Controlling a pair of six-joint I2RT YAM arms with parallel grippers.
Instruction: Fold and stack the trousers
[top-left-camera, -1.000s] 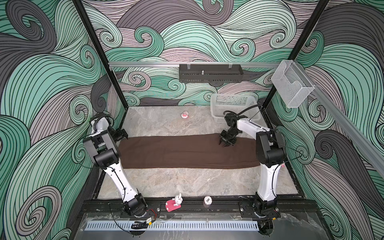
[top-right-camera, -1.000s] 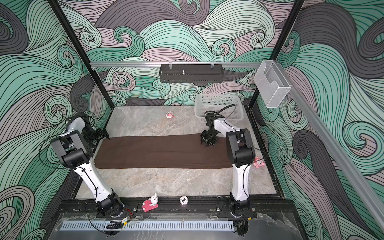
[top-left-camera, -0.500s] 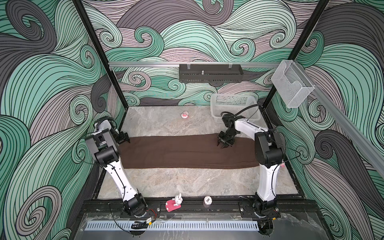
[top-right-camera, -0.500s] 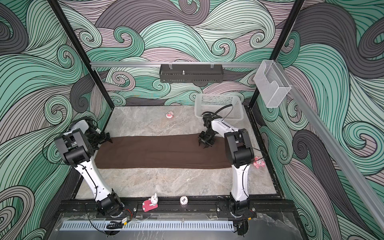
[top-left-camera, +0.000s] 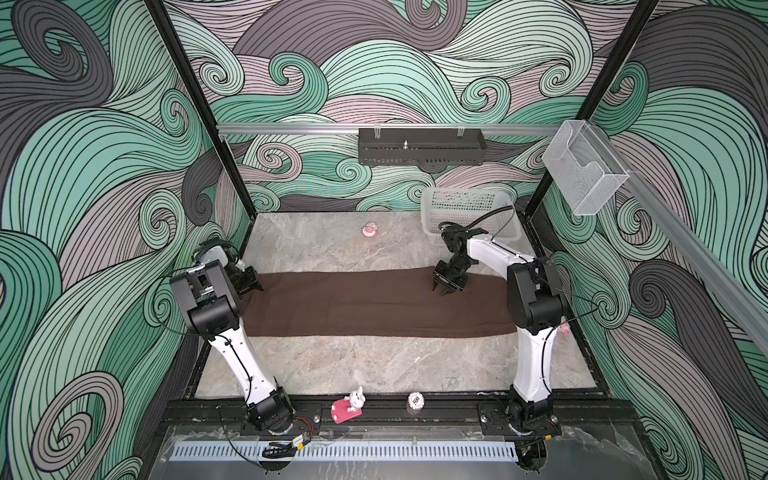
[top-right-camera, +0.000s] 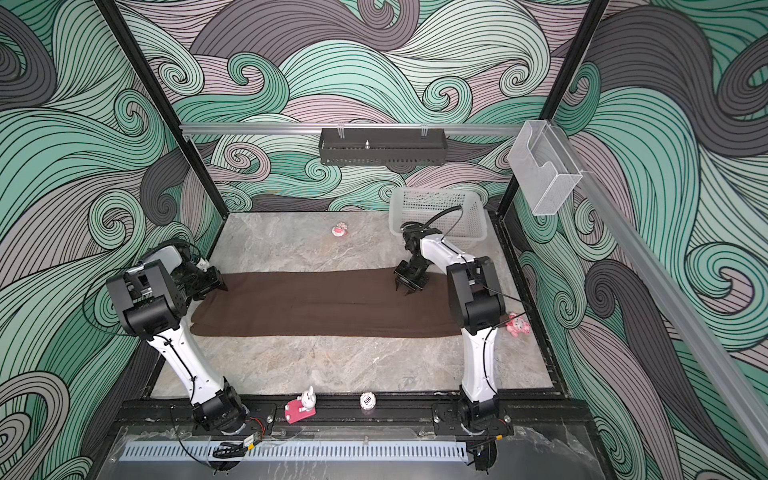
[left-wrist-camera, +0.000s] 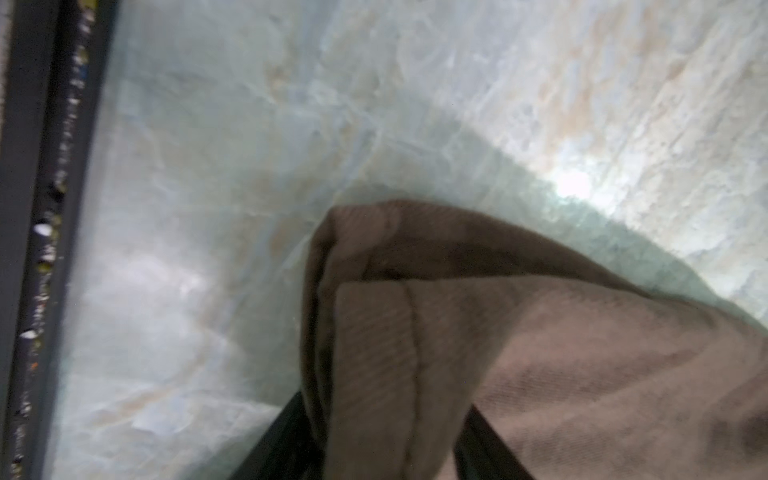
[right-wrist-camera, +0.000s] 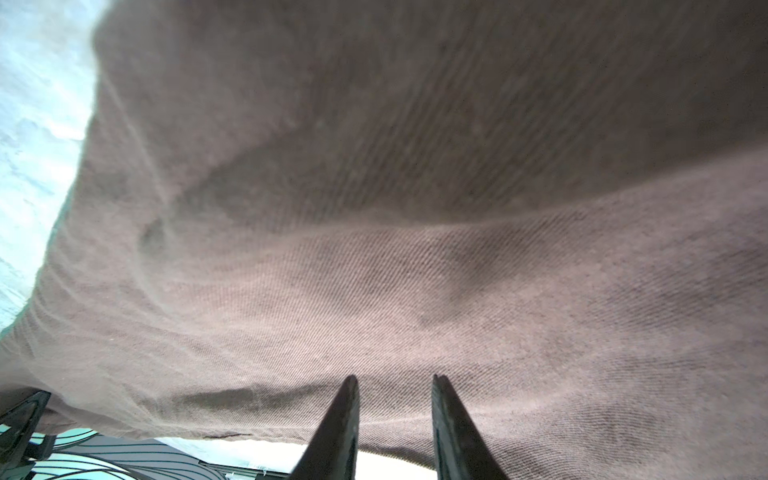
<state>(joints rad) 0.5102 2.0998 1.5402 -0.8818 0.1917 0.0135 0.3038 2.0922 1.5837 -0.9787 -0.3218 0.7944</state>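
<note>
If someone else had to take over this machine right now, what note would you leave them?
Left claw: around the trousers' far left corner; grip unclear.
Right claw: part open over the trousers near their far right edge, holding nothing.
Trousers: spread in one long strip across the table.
Done: laid out straight.
Left: fold crosswise, then stack.

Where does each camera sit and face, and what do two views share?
Top views: high in front, looking down on table, trousers, both arms, left gripper, right gripper.
Left wrist: on left arm, facing a trousers corner between gripper fingers, table behind.
Right wrist: on right arm, facing the trousers past parted gripper fingers.
Shared: both top views show nearly the same scene; all show the trousers.
</note>
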